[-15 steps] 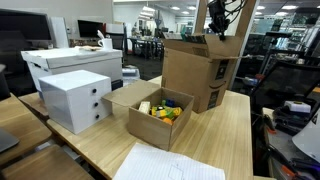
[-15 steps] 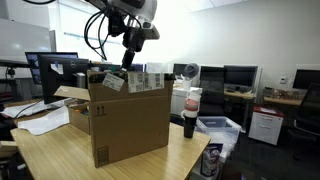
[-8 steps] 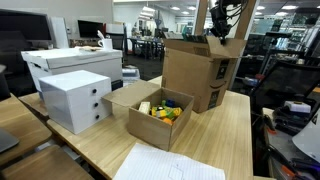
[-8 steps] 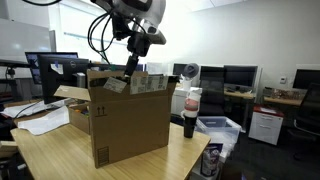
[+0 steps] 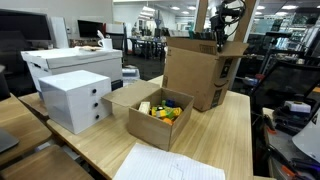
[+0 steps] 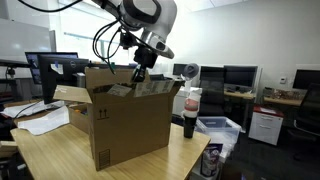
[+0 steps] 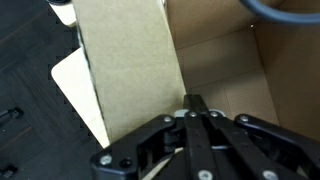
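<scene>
A large brown cardboard box (image 5: 200, 75) stands open-topped on the wooden table and shows in both exterior views (image 6: 125, 125). My gripper (image 5: 218, 38) is at the box's top rim, its fingers just at the opening (image 6: 137, 80). In the wrist view the two black fingers (image 7: 195, 100) are pressed together with nothing visible between them. They sit against a cardboard flap (image 7: 125, 60), with the box's inside (image 7: 230, 70) beside it.
A small open cardboard box (image 5: 135, 118) with colourful items stands in front of the large box. A white drawer box (image 5: 75, 100) and a white crate (image 5: 70, 62) stand beside it. White paper (image 5: 165, 165) lies near the table edge. A dark cup (image 6: 190, 115) stands beside the big box.
My gripper has come down and moved sideways from above the large box to its top rim. The large box has turned slightly; the other boxes on the table have not moved.
</scene>
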`<state>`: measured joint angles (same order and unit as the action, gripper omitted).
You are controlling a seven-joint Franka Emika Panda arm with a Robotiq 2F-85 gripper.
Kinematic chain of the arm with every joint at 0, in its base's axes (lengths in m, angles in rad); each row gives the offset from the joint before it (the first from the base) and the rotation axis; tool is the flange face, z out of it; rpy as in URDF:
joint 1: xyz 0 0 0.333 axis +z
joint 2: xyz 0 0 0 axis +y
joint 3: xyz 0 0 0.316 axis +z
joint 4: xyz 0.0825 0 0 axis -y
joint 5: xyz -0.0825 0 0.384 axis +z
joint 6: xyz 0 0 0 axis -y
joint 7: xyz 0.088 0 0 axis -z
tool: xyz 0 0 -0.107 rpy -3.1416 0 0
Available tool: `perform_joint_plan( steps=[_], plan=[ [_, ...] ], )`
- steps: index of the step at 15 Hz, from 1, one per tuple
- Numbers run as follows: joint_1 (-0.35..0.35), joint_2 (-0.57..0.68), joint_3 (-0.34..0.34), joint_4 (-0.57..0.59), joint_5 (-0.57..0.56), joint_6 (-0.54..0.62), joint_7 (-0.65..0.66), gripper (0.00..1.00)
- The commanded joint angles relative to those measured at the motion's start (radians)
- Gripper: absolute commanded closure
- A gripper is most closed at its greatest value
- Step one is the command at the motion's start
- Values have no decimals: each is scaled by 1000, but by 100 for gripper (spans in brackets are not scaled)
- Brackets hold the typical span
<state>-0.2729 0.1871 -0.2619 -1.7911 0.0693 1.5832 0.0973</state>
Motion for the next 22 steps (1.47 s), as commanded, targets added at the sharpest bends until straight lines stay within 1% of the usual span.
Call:
perform_joint_plan(
  steps=[1, 8, 17, 19, 22],
  plan=[
    [-22, -7, 3, -16, 52, 45, -101, 100],
    [-28, -7, 2, 1, 46, 52, -190, 100],
    [-38, -15, -3, 47, 45, 55, -233, 100],
    [-43, -11, -3, 49, 61, 53, -234, 100],
    [-55, -6, -5, 46, 132, 39, -228, 100]
  ],
)
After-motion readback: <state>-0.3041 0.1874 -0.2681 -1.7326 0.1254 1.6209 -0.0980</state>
